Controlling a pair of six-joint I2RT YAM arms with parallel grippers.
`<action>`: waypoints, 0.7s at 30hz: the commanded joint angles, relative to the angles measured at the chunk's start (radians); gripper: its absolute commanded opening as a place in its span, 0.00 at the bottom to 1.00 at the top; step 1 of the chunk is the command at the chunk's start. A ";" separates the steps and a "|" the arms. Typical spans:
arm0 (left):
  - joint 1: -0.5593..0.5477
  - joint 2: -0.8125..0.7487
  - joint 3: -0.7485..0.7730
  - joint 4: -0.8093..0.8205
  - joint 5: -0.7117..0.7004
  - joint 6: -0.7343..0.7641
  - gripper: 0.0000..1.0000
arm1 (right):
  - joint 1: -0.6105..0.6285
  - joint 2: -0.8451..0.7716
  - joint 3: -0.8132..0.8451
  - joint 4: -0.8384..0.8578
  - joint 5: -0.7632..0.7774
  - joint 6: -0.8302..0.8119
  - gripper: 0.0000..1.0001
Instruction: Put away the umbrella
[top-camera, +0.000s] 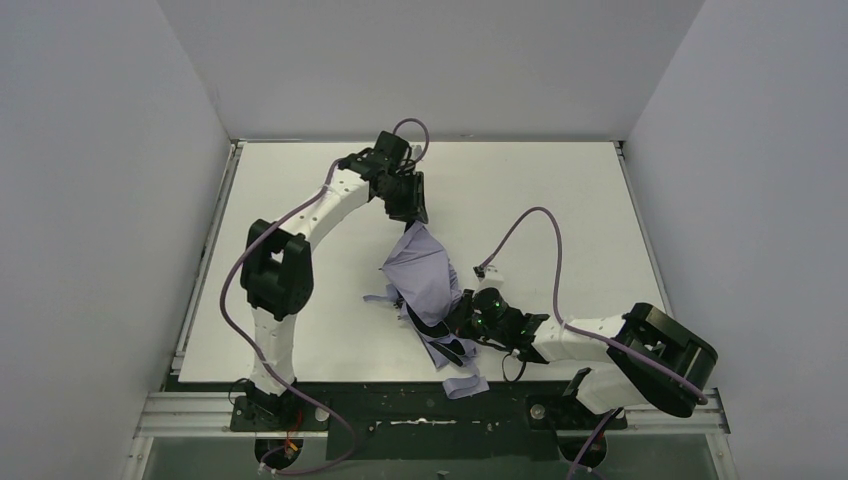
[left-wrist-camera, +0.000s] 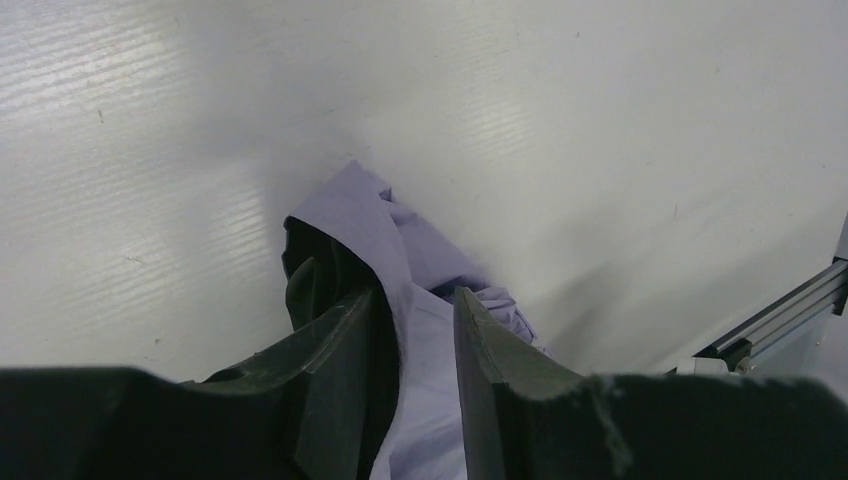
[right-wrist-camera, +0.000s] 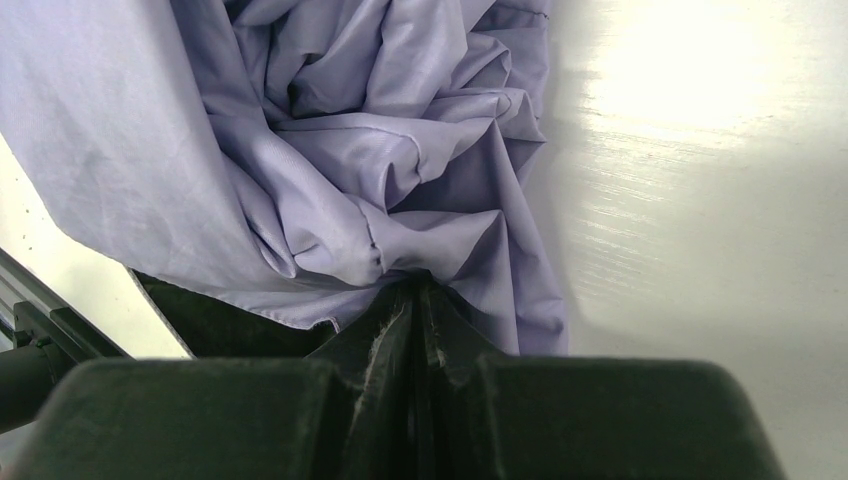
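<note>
The umbrella (top-camera: 425, 275) lies collapsed in the middle of the white table (top-camera: 560, 200), a crumpled heap of lavender canopy with black lining showing. My left gripper (top-camera: 408, 212) reaches down from the far side, and the canopy's upper end rises in a peak to it. In the left wrist view a fold of the umbrella (left-wrist-camera: 360, 210) fills the gap between my left gripper's (left-wrist-camera: 413, 295) fingers. My right gripper (top-camera: 465, 312) sits low at the heap's near right side. In the right wrist view it (right-wrist-camera: 415, 285) is pinched shut on bunched fabric of the umbrella (right-wrist-camera: 350, 150). Handle and shaft are hidden.
A lavender strap end (top-camera: 465, 385) hangs over the table's near edge onto the dark rail (top-camera: 400, 405). The right arm's purple cable (top-camera: 545, 225) loops over the table, with its connector (top-camera: 484, 270) close to the fabric. Grey walls enclose the left, right and back.
</note>
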 joint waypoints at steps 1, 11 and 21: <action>-0.001 0.024 0.061 -0.046 -0.026 0.034 0.33 | -0.004 0.017 -0.045 -0.159 0.068 -0.030 0.00; -0.002 0.056 0.075 -0.042 0.004 0.028 0.26 | -0.002 0.011 -0.049 -0.163 0.069 -0.027 0.00; 0.013 0.044 0.099 -0.031 0.006 0.016 0.00 | -0.002 -0.001 -0.054 -0.169 0.074 -0.026 0.00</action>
